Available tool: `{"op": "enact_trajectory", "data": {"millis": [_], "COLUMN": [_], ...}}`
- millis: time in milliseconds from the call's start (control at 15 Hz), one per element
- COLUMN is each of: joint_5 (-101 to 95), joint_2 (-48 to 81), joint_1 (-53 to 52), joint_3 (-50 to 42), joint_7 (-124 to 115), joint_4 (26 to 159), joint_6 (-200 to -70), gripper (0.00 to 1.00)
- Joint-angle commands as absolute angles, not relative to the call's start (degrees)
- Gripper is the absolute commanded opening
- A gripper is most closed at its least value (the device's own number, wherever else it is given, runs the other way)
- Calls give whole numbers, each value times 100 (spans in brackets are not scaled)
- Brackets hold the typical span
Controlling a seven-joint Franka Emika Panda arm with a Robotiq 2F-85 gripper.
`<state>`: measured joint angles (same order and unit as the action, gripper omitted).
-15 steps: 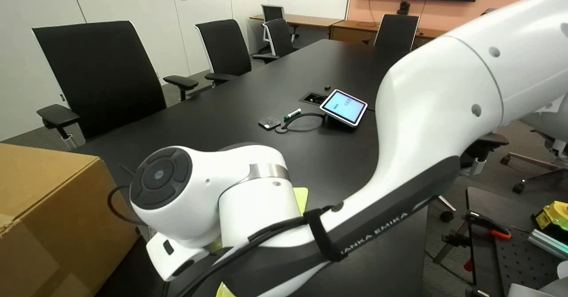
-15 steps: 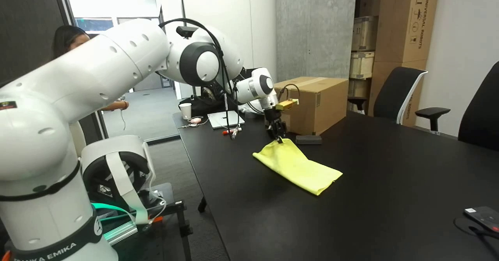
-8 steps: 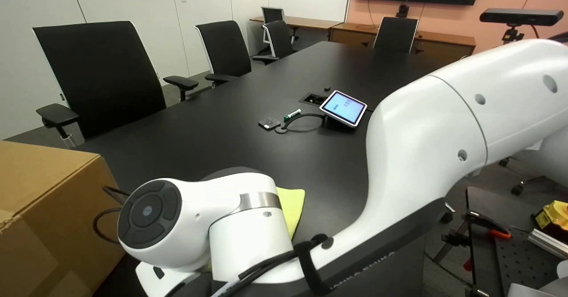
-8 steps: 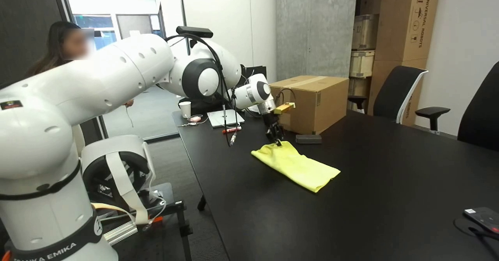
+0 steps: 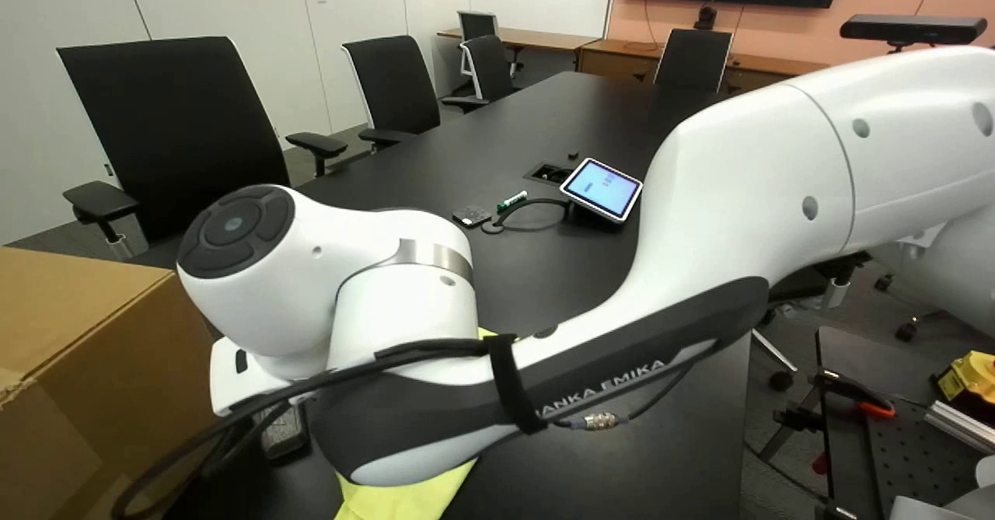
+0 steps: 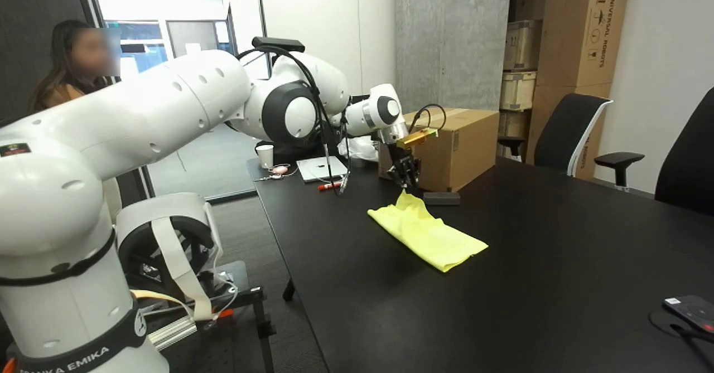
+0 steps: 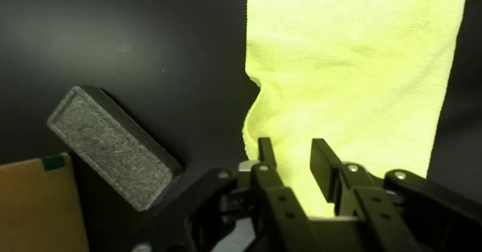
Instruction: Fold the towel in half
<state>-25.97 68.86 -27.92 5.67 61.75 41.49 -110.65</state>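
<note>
The pale-yellow towel (image 6: 432, 239) lies on the black table as a folded strip. Its end near the gripper rises in a small peak at the fingertips in an exterior view. In an exterior view most of the towel (image 5: 412, 497) is hidden by the arm. In the wrist view the towel (image 7: 350, 75) runs under the fingers, with a wavy, raised left edge. My gripper (image 6: 410, 185) is just above the peak. In the wrist view the gripper (image 7: 290, 141) has its fingers apart, with towel visible below and between them and nothing pinched.
A dark grey block (image 7: 113, 150) lies beside the towel, also in an exterior view (image 6: 442, 199). A cardboard box (image 6: 463, 150) stands behind it. A laptop (image 6: 322, 169), a red marker (image 6: 329, 185) and a white cup (image 6: 265, 156) are near the table's edge. A tablet (image 5: 602, 188) stands farther along.
My gripper first dipped lower at the towel's end, then rose and shifted toward the box. The towel's end now stands in a higher peak, and its near corner has shifted slightly.
</note>
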Motion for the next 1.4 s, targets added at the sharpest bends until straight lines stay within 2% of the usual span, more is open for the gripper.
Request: {"op": "enact_trajectory", "data": {"millis": [0,333,1333], "joint_5": [-2383,-2232,-1523], "joint_2": [6911,6153,3197], "joint_1": [-2881,-2644,-2154], "joint_3": [503,577,542], "joint_7": [5453,4169,-261], "joint_4": [3751,4609,8288], "joint_6": [-10627,-10397,-10881], "gripper": [65,100,100]}}
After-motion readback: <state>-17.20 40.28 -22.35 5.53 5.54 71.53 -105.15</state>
